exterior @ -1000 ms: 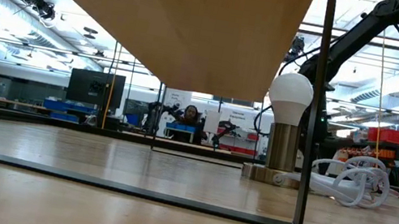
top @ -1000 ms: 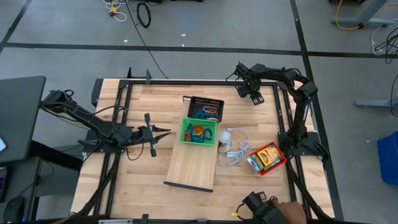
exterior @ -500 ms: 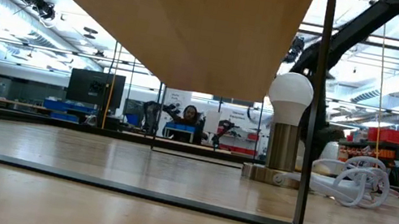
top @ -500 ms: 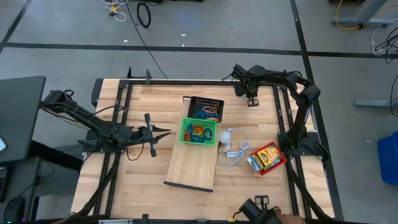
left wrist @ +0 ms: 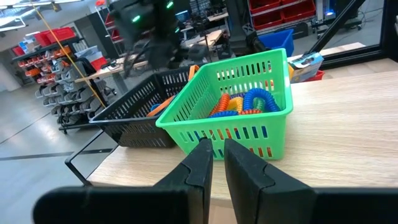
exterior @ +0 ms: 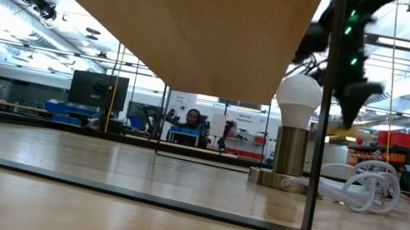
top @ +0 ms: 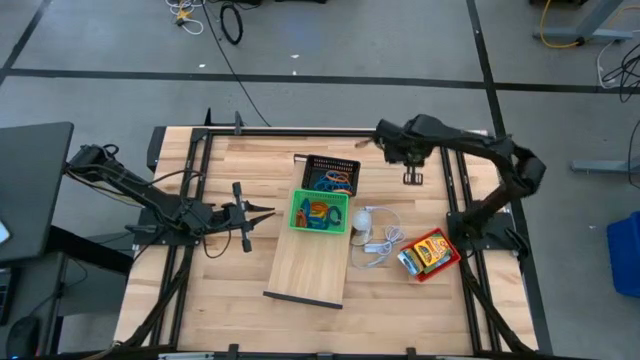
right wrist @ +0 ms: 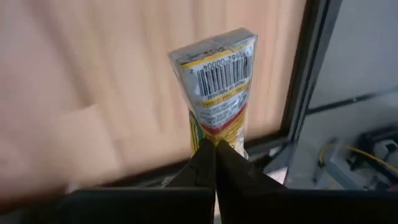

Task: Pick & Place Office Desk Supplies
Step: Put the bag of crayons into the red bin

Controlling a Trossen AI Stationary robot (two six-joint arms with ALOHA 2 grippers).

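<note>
My right gripper hangs over the table's far right part, shut on a small packet that is yellow, green and red and bears a barcode. In the low view this gripper is a blur above the tabletop. Coloured loop clips lie in a green mesh tray and a black mesh tray, and both trays stand on the far end of a pale board. My left gripper waits level at the table's left, all but shut on nothing, pointing at the green tray. My right gripper pinches the packet's narrow flattened end between its two fingers. The fingers come from above, slanting steeply down, and lie along the packet. The packet hangs below the fingers, its barcode side toward the wrist camera, clear of the tabletop.
A red tray with crayon boxes stands near the right edge. A white bulb on a base with a coiled white cable lies between it and the board. A black frame rail runs along the table's right side.
My right gripper has risen and rolled at the wrist, while its arm's elbow has swung out to the right. In the low view it now shows large and blurred behind the bulb, up and to its right.
</note>
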